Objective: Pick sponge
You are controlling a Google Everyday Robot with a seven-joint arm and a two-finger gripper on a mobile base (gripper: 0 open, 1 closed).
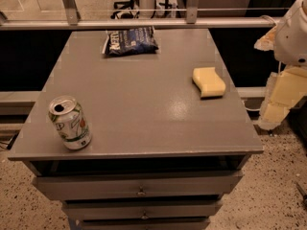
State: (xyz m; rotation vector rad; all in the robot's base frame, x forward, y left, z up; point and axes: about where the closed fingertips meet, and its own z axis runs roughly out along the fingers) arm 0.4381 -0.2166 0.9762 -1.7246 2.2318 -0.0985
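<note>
The sponge (209, 82) lies flat on the grey surface (144, 104), close to the right edge and about halfway between the back and front corners on that side. It is a thick, pale yellow block with rounded corners, and nothing touches it.

The gripper (277, 103) hangs off the surface altogether, beyond the right edge and above the level of the top, just past the sponge's side. It holds nothing. Whether it is wide or narrow cannot be told from this angle. The white arm (293, 30) that carries it rises above it at the right border of the view.

A can (70, 122) with an open top stands near the front left corner, white with green and red markings, well apart from the sponge. A dark blue bag (131, 40) lies flat at the back edge, left of the middle. Under the surface are grey drawers (139, 186) with small metal pulls, and the speckled floor (278, 190) shows to the right
</note>
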